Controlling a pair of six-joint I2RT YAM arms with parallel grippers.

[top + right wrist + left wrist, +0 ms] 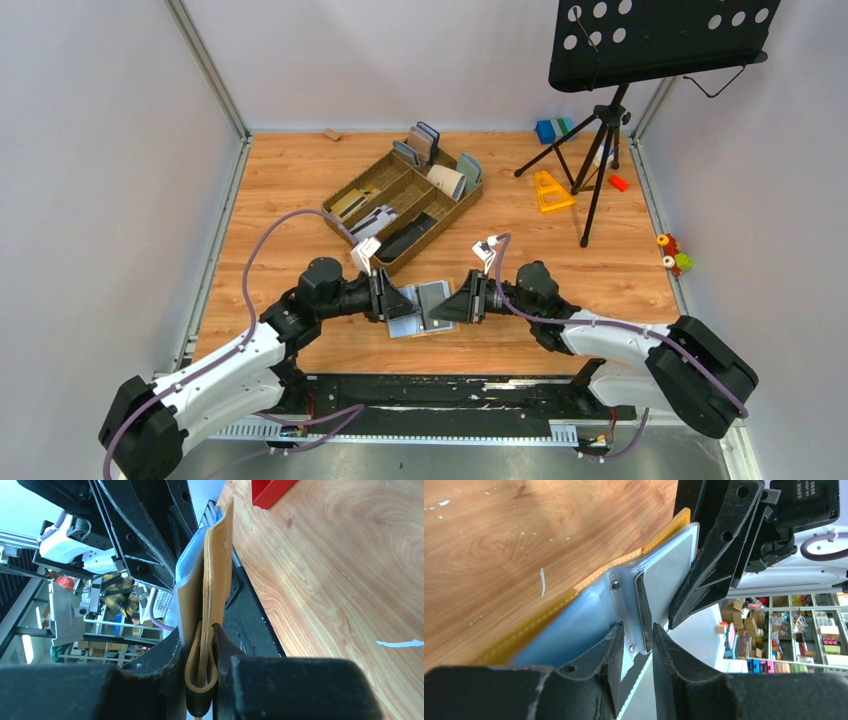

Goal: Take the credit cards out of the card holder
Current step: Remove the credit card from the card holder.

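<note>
The mustard-yellow card holder (433, 298) is held off the table between my two grippers, open, with its grey-blue lining facing up. My right gripper (452, 304) is shut on its folded yellow edge (217, 570), which fills the gap between the jaws (198, 634). My left gripper (400, 303) meets it from the left. In the left wrist view its jaws (636, 636) are part open around the end of a pale grey credit card (669, 565) together with a clear lining flap. The yellow cover (664, 532) shows behind. The right gripper's black fingers (719, 545) touch the card's far side.
A brown organiser tray (372, 183) behind holds upright wallets, a roll and a long black slab (407, 238). A music stand on a tripod (603, 130) stands back right beside a yellow triangle (550, 190) and small toys. A red corner (270, 490) shows in the right wrist view.
</note>
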